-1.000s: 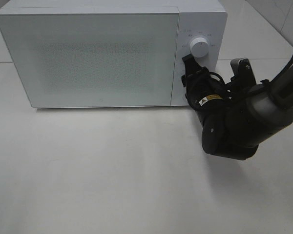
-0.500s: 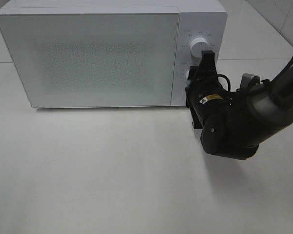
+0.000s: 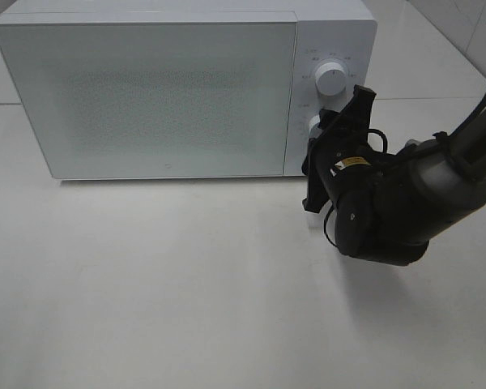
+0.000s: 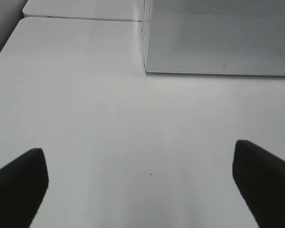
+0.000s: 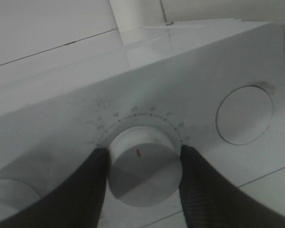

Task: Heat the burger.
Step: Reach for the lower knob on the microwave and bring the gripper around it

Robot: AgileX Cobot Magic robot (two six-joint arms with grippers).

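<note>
The burger is out of view. The white microwave [image 3: 170, 89] stands at the back of the table with its door closed. My right gripper [image 3: 322, 130] is at the control panel, shut on the lower knob [image 5: 142, 164]. One dark finger [image 5: 88, 183] presses each side of that knob, whose red mark points up at the numbered dial. The upper knob [image 3: 330, 79] is free. My left gripper [image 4: 142, 190] hovers open over bare tabletop, left of the microwave's front corner [image 4: 145, 71], with nothing between its fingers. It does not show in the exterior high view.
The white tabletop [image 3: 162, 275] stretches in front of the microwave. In the right wrist view, round white controls [image 5: 244, 114] flank the gripped knob. The right arm's dark bulk [image 3: 397, 211] stands in front of the panel.
The right wrist has rolled around the lower knob, its fingers swinging from a left-leaning line to a steep diagonal leaning right. The left gripper shows no change.
</note>
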